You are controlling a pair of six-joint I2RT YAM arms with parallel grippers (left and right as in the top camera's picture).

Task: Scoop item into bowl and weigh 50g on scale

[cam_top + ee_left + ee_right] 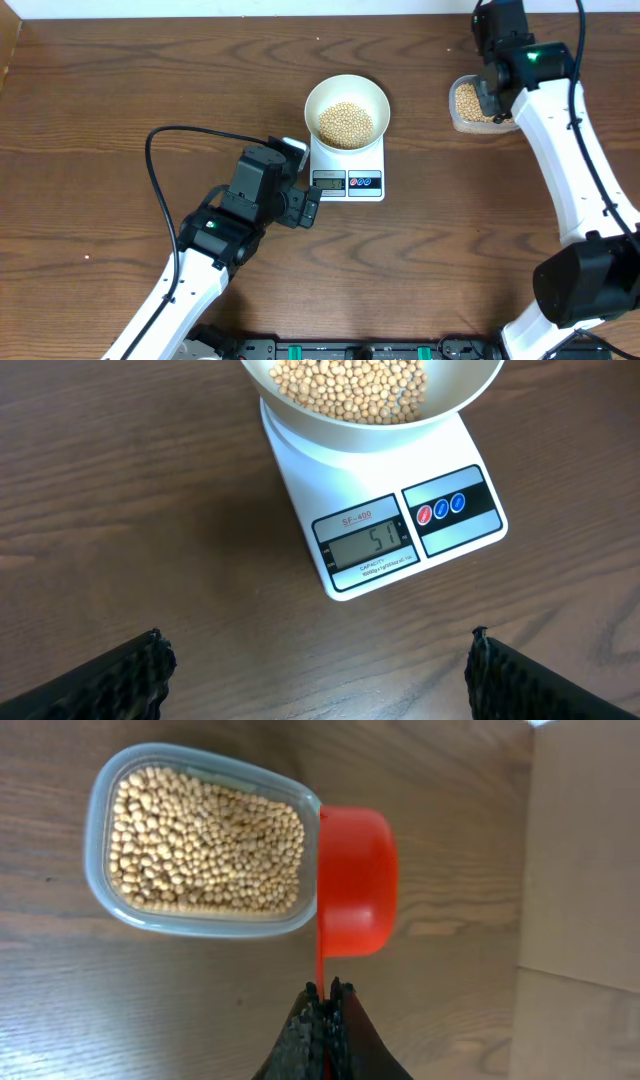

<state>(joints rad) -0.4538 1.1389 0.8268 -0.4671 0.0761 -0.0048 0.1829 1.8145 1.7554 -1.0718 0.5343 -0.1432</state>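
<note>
The bowl [316, 95] sat on the scale [345, 160] mid-desk [100, 100], toward the far edge, with a heap of beans [345, 123] in it. The display [372, 541] read 51, but the weighing was still under way, perhaps a bean or two over. The left gripper [318, 645] hung just left of the scale, fingers wide apart and holding nothing. The right gripper [327, 995], pinched together on the handle of a red scoop [355, 880], held it in the air above the tub [92, 830] near the far right corner. What seemed left was carrying the scoop over to the bowl.
</note>
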